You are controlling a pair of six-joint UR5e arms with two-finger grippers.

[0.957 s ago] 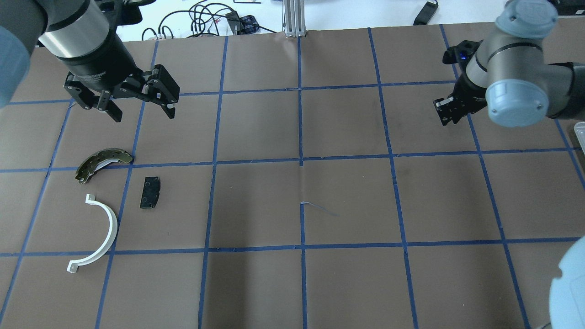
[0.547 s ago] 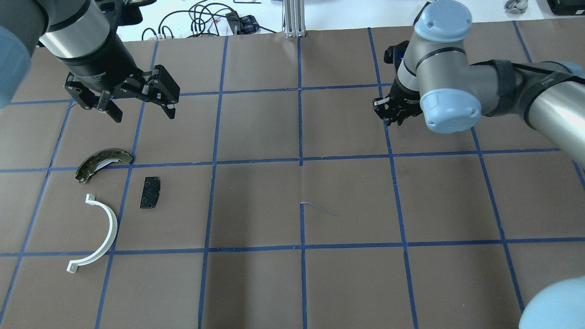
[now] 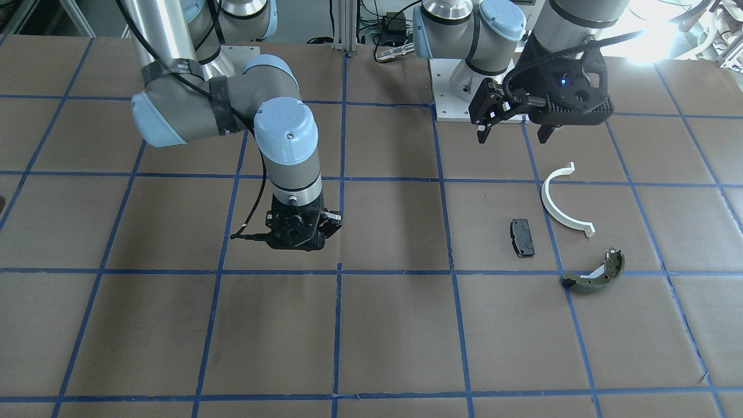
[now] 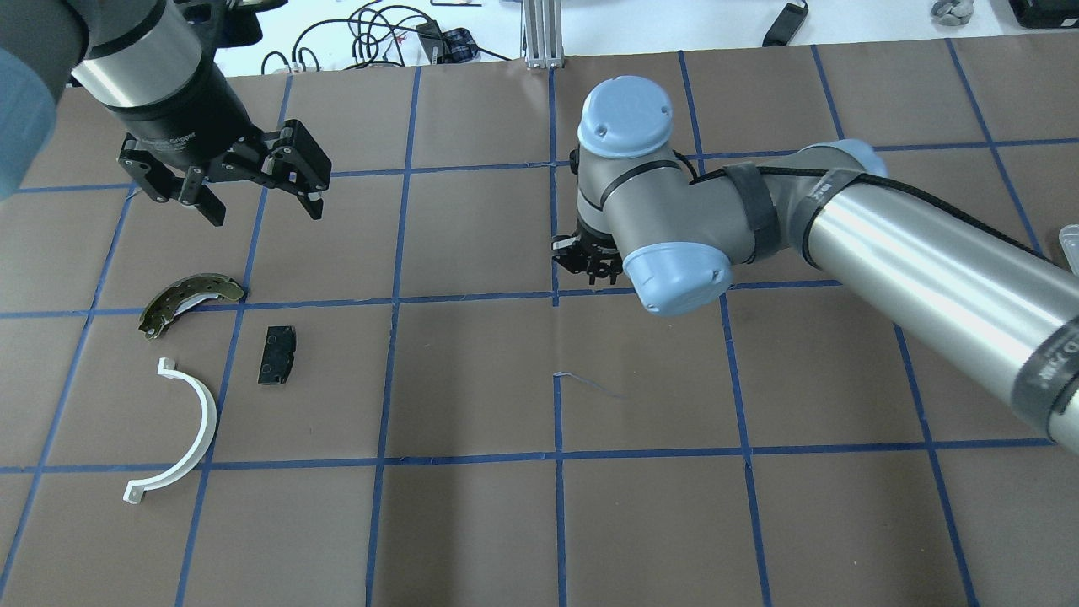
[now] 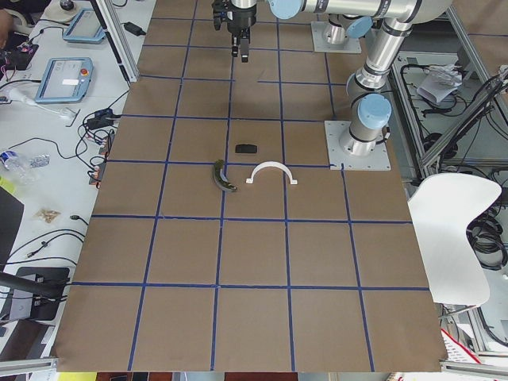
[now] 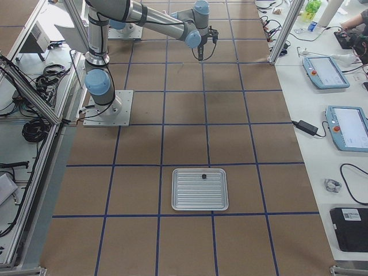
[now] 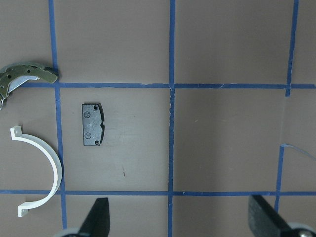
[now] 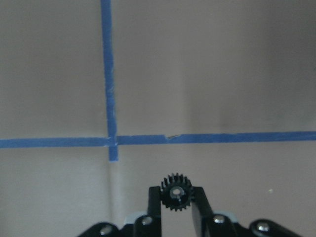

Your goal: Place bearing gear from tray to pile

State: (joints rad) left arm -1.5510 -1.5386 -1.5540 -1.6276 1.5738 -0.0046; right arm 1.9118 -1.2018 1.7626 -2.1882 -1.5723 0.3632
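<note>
Nearest the robot lies the pile [image 4: 276, 355] on the surface [image 4: 472, 379] — a white half-ring [image 4: 195, 426], a black pad [image 7: 93, 124] and a green brake shoe [image 4: 187, 302]. The left claw [image 4: 265, 211] hangs over it, spread wide and empty. Farther out, mid-surface, the right claw [image 4: 588, 263] pinches a small black gear [image 8: 176, 192] — well apart from pile and tray [image 6: 200, 195].

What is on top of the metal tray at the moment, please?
Only one small dark part, too small to identify, near one edge of the tray. Nothing covers the ribbed surface.
</note>
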